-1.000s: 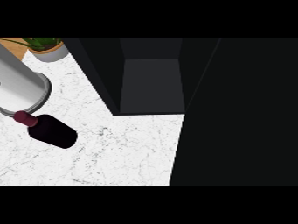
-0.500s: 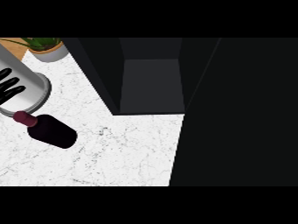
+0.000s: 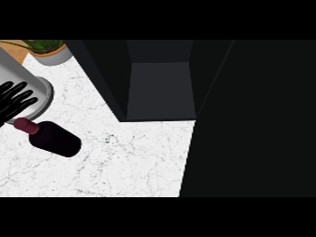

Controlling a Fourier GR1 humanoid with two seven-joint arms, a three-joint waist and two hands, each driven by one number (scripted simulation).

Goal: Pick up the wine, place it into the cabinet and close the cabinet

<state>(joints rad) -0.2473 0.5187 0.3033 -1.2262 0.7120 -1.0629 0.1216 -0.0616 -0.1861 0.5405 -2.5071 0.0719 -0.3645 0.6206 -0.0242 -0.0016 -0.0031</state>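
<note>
The wine (image 3: 53, 137) stands on the white marbled worktop (image 3: 126, 162) near its left edge, its dark red cap toward the upper left. A black hand (image 3: 7, 102) comes in from the left edge, at the view's left, fingers straight and spread, holding nothing; its fingertips lie over a grey cylinder (image 3: 9, 76). The hand is just above and left of the wine's cap, close to it but apart. To the right the dark cabinet (image 3: 160, 88) stands open, well apart from the wine. A potted plant (image 3: 47, 50) sits at the top left. The right hand does not show.
</note>
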